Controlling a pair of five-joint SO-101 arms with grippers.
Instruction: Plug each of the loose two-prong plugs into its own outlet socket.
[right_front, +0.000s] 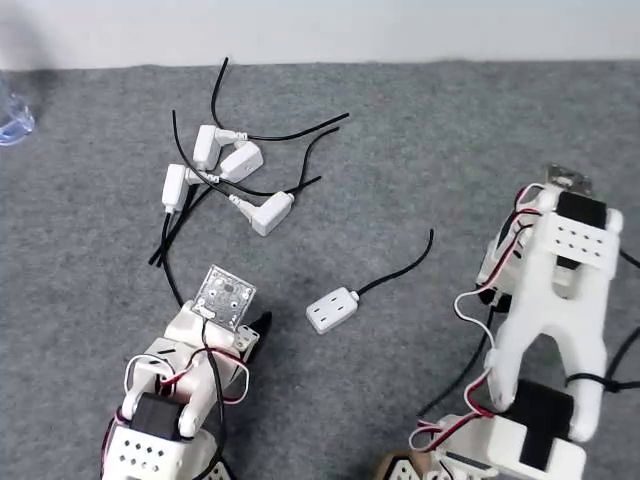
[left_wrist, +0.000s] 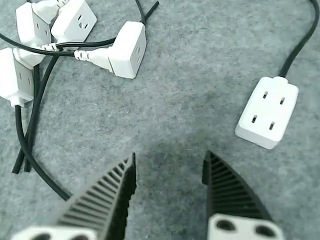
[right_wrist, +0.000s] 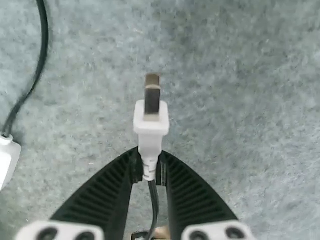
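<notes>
Fingers of the left arm (left_wrist: 112, 195) gape empty over the grey felt tabletop (left_wrist: 190, 75), between tangled white connectors on black cords (left_wrist: 122, 50) and a white twin-outlet socket block (left_wrist: 267, 112); right fingers (right_wrist: 107, 200) pinch a white two-prong plug (right_wrist: 151, 120) by its ribbed neck, likely light, rigid, a sound hold.

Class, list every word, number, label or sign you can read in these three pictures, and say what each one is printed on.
None can be read.
The white outlet socket shows only its slots.
The plug in the right gripper is plain.
The tangled white cord ends bear no visible print.
Any marks on the small circuit board in the high view are too small to read.
</notes>
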